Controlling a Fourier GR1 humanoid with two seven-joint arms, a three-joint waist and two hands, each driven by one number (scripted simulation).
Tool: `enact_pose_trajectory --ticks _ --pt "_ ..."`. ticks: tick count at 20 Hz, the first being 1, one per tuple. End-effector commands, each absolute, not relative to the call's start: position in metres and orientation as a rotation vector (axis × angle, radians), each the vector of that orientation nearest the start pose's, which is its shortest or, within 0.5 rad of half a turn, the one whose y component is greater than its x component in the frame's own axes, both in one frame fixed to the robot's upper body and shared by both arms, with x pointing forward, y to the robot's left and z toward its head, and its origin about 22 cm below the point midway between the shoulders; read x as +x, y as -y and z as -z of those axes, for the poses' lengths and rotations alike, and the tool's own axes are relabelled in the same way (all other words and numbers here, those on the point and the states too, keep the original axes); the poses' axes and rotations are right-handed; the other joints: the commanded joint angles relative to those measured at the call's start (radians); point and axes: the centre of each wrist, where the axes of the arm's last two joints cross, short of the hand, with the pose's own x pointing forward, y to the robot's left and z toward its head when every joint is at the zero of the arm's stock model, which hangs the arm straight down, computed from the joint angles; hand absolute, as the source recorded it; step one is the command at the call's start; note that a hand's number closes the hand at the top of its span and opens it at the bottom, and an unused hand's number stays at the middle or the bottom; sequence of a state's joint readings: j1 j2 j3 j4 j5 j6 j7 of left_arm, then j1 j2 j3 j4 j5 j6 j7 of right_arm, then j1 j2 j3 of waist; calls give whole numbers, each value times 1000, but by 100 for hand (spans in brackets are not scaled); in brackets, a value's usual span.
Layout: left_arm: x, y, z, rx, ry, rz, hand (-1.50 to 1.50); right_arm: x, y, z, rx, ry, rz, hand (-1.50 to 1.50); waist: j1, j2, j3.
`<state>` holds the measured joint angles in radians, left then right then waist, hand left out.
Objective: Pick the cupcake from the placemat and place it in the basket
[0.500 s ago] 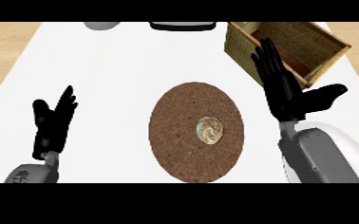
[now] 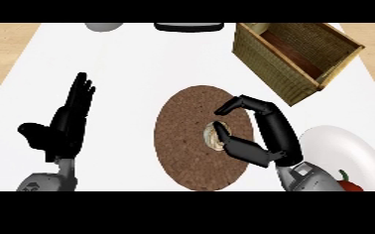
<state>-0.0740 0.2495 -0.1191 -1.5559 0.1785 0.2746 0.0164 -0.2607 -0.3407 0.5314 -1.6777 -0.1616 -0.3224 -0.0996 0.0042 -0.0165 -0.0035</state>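
Right hand (image 2: 265, 133) curled over cupcake (image 2: 216, 135) (on placemat (image 2: 183, 144)), half open

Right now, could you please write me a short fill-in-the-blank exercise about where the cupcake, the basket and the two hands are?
1. The cupcake sits on the round brown ____.
2. The right hand curls over the ____.
3. The wicker basket stands at the view's upper ____.
4. The left hand rests with its fingers ____.

Missing words: placemat; cupcake; right; open
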Motion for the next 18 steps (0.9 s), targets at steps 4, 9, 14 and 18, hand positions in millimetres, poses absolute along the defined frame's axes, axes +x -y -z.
enact_pose_trajectory --ticks 4,9,14,18 --pt "252 -245 -28 109 1657 -56 0 203 68 -35 -145 1899 -335 -150 -11 1 -2" --pt "250 -250 -29 147 1644 -81 0 235 123 -21 -602 1709 -398 -150 -57 -13 -8" --pt "243 -254 -29 156 1636 -82 0 255 158 -39 -849 1477 -597 -150 -64 -23 -13" --pt "244 -255 -29 144 1642 -66 0 253 143 -76 -860 1321 -811 -150 -48 -19 -13"
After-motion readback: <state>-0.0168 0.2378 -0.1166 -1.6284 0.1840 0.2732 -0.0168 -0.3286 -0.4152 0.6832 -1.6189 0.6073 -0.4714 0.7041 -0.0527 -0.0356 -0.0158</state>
